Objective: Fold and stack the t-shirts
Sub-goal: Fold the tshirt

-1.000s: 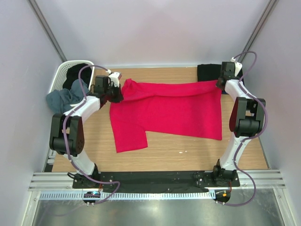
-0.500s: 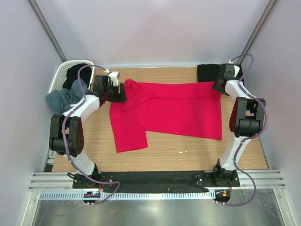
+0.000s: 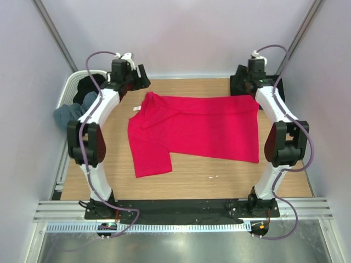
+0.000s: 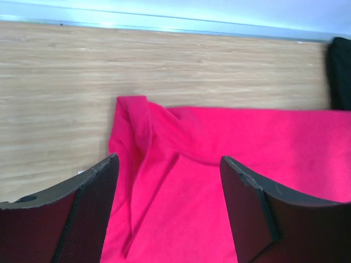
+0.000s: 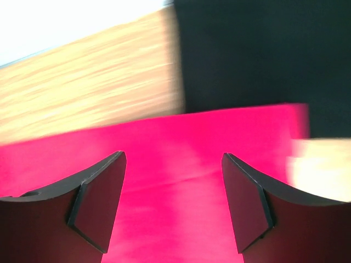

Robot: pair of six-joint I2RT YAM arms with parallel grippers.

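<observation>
Partly hidden behind the right arm at upper right, a black cloth t-shirt (image 5: 247, 55) lies just beside the crimson-red cloth t-shirt (image 3: 203, 129) spread mid-frame, over whose far corners the left gripper (image 4: 169, 160) and right gripper (image 5: 174, 156) hang, jaws wide apart, empty.

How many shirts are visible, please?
4: crimson shirt, centre; folded black shirt, far right; crumpled black shirt in white lattice basket; grey-blue shirt over its rim; maybe more hidden.

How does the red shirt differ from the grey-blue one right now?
The red shirt lies spread out on the table; the grey-blue shirt is bunched up, spilling over the basket. The red one shows nearly whole, the grey-blue one only in part. Neither is held.
</observation>
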